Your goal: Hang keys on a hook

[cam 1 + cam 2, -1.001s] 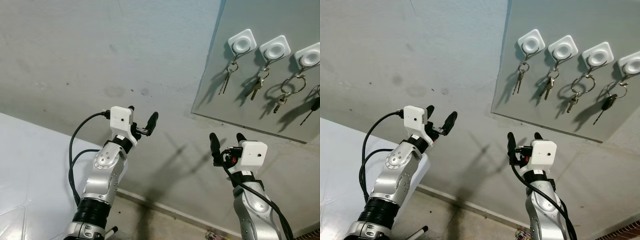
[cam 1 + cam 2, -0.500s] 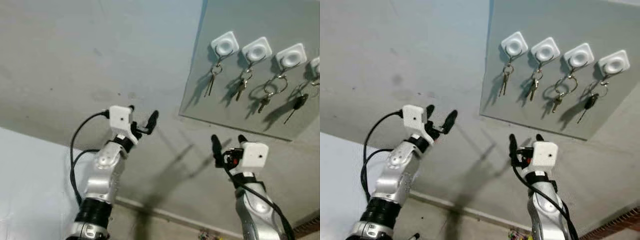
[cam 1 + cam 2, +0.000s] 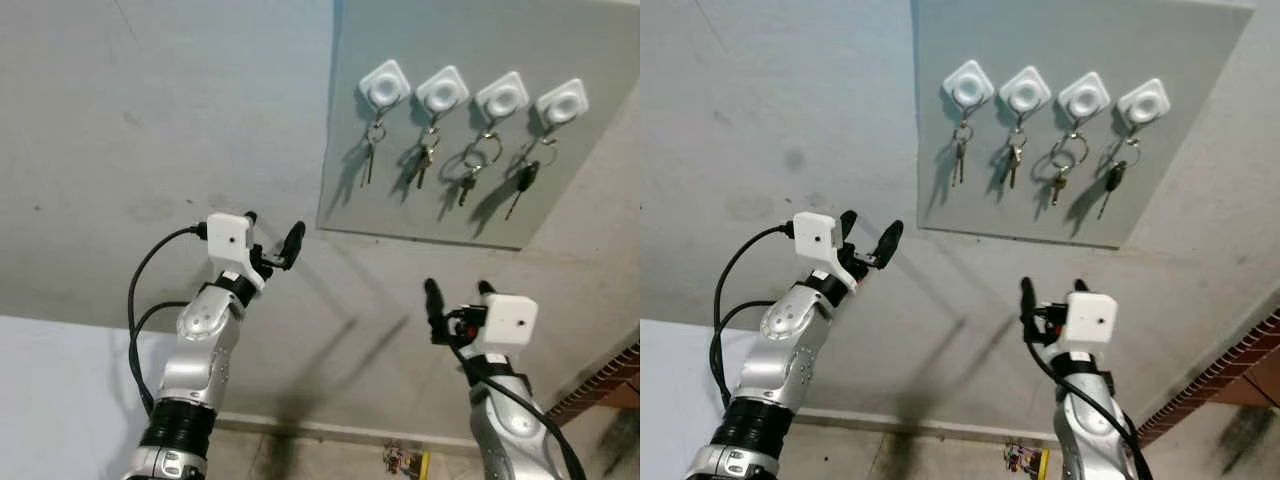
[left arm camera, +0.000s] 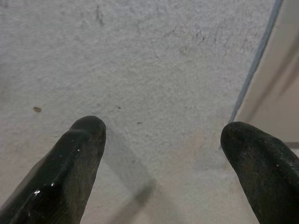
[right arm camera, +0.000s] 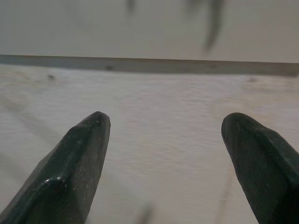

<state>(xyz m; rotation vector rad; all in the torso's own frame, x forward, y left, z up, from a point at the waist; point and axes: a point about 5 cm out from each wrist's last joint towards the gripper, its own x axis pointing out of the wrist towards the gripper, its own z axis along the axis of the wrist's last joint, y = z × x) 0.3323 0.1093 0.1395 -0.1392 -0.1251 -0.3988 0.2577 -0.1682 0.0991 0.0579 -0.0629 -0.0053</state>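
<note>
A grey panel (image 3: 470,215) on the concrete wall carries several white square hooks, from the first hook (image 3: 385,83) to the last hook (image 3: 561,101). A set of keys hangs from each; the first bunch (image 3: 370,158) and a dark car key (image 3: 520,185) are among them. My left gripper (image 3: 272,232) is raised, open and empty, below and left of the panel's lower left corner. My right gripper (image 3: 458,292) is open and empty too, held below the panel's bottom edge (image 5: 149,63). In the left wrist view the left gripper (image 4: 161,130) faces bare wall beside the panel's side edge (image 4: 254,65).
A red brick wall (image 3: 600,385) begins at the lower right. A white surface (image 3: 60,400) lies at the lower left. A small colourful object (image 3: 400,460) sits on the floor by the wall's foot. A black cable (image 3: 140,300) loops off my left arm.
The whole picture has shifted, so the camera turned right: the panel now sits more to the left with its fourth hook fully in view. Both grippers stay open and held up much as before.
</note>
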